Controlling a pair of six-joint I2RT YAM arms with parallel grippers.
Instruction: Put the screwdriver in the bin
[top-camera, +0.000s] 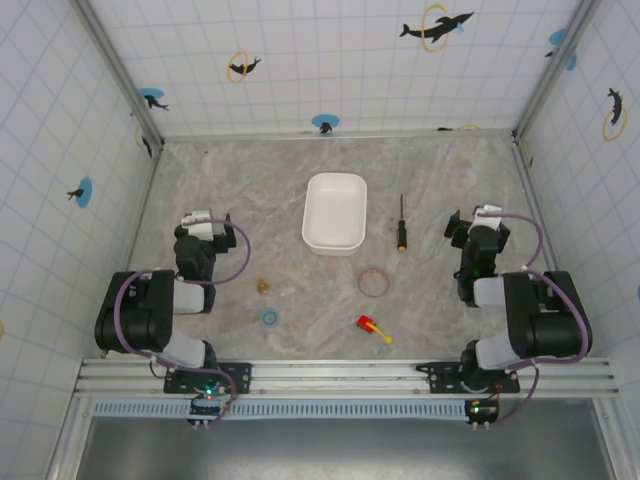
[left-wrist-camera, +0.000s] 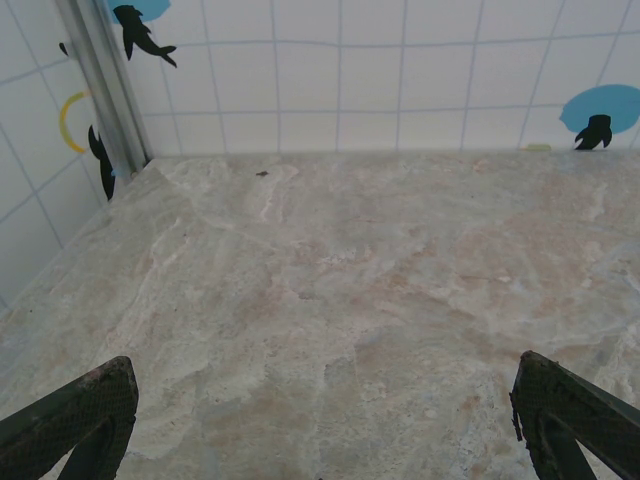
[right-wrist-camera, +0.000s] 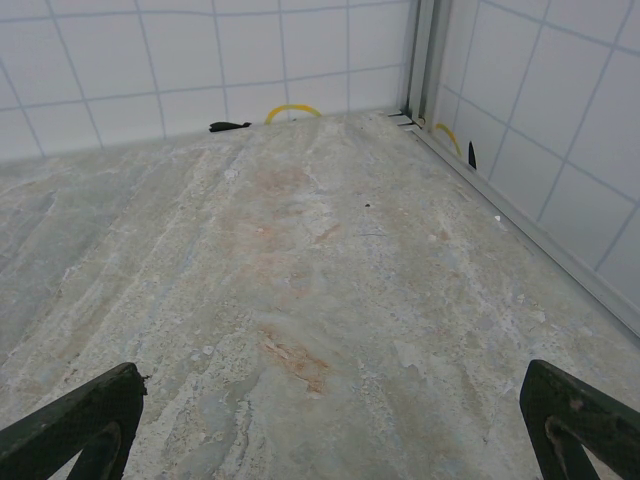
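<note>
Just right of the bin (top-camera: 335, 178), the screwdriver (top-camera: 401, 226) lies on the table (top-camera: 300, 290), apart from it, handle nearest the arms. Left gripper (left-wrist-camera: 322, 365) and right gripper (right-wrist-camera: 332, 370) flank them, fingers spread, holding nothing.

Marble-look tabletop (top-camera: 310, 290), white tiled walls (top-camera: 330, 60) on three sides, dolphin decals (top-camera: 436, 27) with blue discs, yellow rings, aluminium corner posts (top-camera: 118, 70), even light
</note>
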